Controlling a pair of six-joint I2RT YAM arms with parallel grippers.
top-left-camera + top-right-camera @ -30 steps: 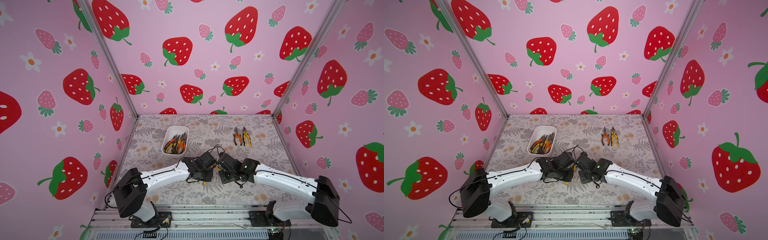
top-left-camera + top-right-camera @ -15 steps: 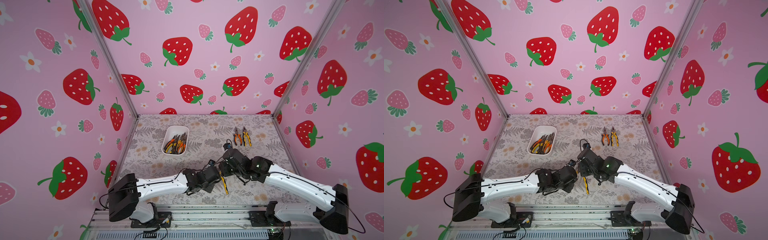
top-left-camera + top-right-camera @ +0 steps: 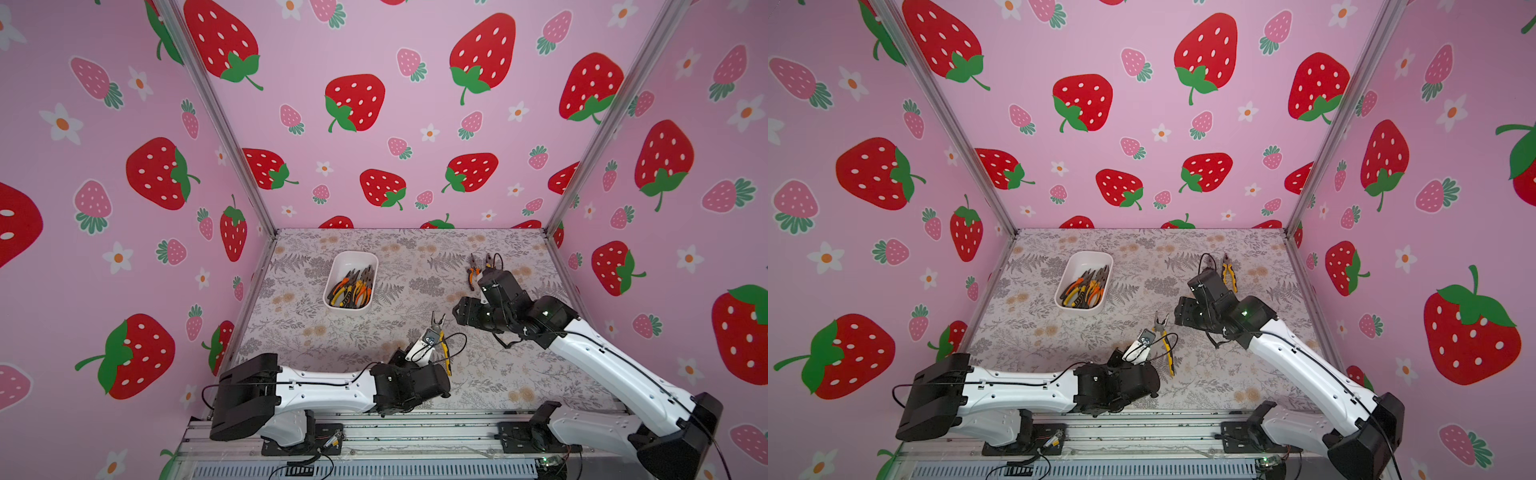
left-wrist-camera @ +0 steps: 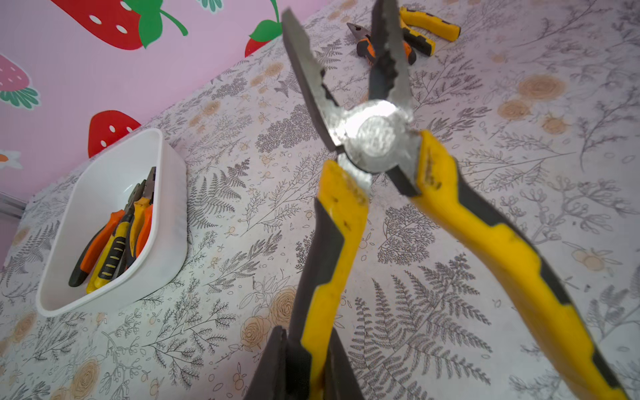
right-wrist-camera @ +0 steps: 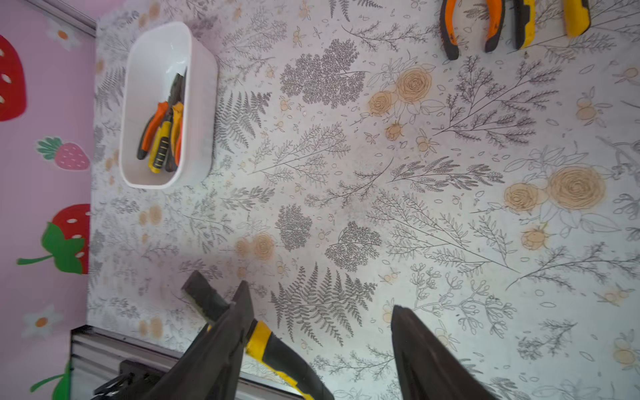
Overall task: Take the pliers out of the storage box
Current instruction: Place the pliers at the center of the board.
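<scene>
Right gripper (image 5: 318,298) has just let go and pulled back: fingers (image 5: 415,346) spread, empty (a yellow handle blurs beside one, probably clear of it). Left gripper (image 4: 308,360) stays clenched on one handle of the yellow pliers (image 4: 377,138), lower centre above the table (image 3: 395,316). This pair is out but not laid down. Other pliers (image 3: 351,286) wait in the storage box (image 3: 337,266), left of centre.
</scene>
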